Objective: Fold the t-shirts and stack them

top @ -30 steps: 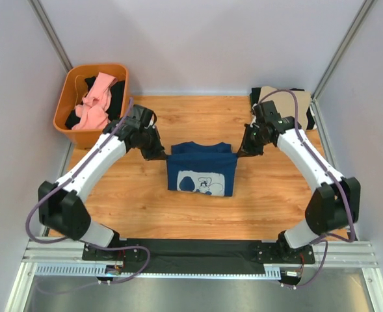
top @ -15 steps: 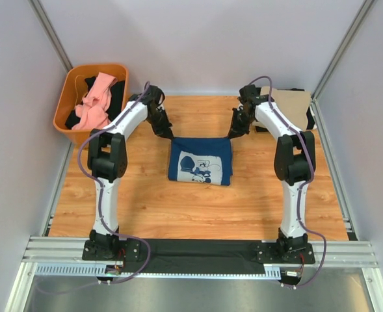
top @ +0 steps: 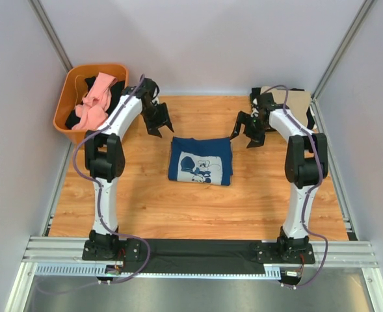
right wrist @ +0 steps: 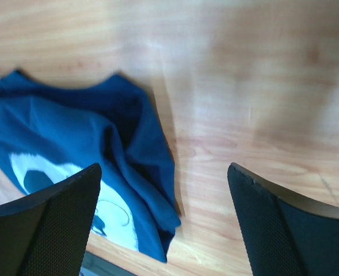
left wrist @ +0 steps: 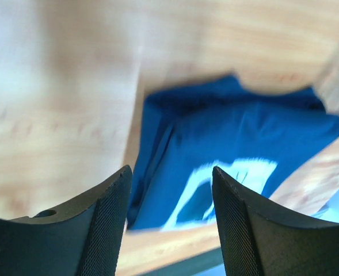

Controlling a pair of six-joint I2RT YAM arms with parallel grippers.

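The navy t-shirt (top: 201, 160) lies folded into a compact rectangle at the middle of the desk (top: 145, 201), its pale cartoon print facing up. Rumpled as it sits, the fold does not look finished or ready for the pile. The left pincer (top: 157, 123) hangs just beyond the shirt's far left corner, the right pincer (top: 246, 135) just beyond its far right corner; both stand open and empty, touching no cloth. This mirrored stance at the two far corners suits a fold made with both arms.

The tan t-shirt (top: 294, 101) lies flat at the far right of the desk over some dark cloth (top: 309, 119) — most likely the stack already begun. The pink t-shirt (top: 95, 101) and a black t-shirt (top: 118, 94) sit crumpled in the orange basket (top: 93, 67) at the far left, apparently waiting their turn.

Only the overhead view shows this whole layout; neither wrist view takes in the basket or the stack. The wrist views give what the overhead view hides. The left one, though blurred, shows stacked layers along the shirt's edge; the right one shows that side rumpled, a loose fold bunched along it, so the bundle is less tidy than it looks from above.
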